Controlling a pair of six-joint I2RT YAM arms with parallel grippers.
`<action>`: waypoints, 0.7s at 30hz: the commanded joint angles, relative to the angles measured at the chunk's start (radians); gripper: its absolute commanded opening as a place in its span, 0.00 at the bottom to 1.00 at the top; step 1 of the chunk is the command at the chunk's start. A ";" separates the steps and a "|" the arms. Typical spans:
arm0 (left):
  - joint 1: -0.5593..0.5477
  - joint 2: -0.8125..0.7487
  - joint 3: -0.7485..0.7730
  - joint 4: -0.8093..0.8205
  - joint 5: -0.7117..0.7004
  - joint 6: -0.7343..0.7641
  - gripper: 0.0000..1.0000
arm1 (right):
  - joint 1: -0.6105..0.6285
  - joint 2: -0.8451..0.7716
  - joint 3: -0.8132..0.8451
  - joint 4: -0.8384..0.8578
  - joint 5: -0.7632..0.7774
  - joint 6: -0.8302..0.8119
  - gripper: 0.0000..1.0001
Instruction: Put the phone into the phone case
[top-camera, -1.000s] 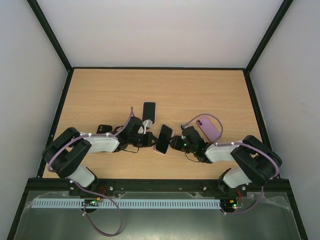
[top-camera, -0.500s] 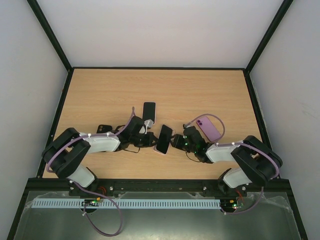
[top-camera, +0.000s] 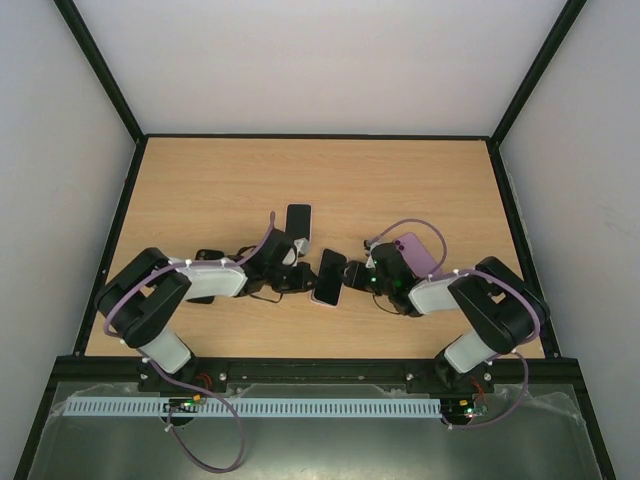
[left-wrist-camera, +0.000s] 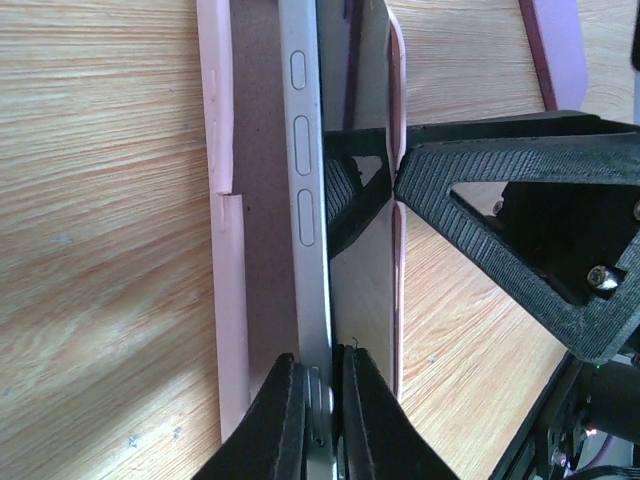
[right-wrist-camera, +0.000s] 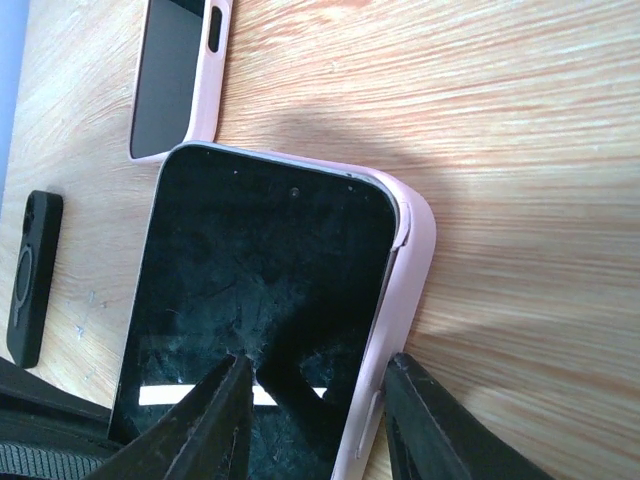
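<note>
A phone with a black screen lies partly in a pink phone case in the middle of the table. In the left wrist view my left gripper is shut on the phone's silver edge, which stands tilted up out of the pink case. In the right wrist view my right gripper straddles the case's side wall, with one finger over the black screen and the other against the wall's outside. In the top view the left gripper and the right gripper flank the phone.
A second phone in a pale case lies just behind the left gripper and also shows in the right wrist view. A purple phone lies under the right arm. A black case lies by the left arm.
Both arms have shifted slightly and the right forearm has swung to cover more of the purple phone. The phone and case have barely moved.
</note>
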 joint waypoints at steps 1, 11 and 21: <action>-0.022 0.092 0.001 -0.126 -0.050 0.042 0.03 | 0.004 0.043 0.074 0.030 -0.058 -0.097 0.37; -0.022 0.071 0.027 -0.173 -0.119 0.033 0.16 | -0.007 0.034 0.079 -0.014 -0.046 -0.117 0.36; -0.021 -0.073 0.023 -0.227 -0.203 -0.010 0.45 | -0.006 -0.047 0.065 -0.150 0.004 -0.021 0.36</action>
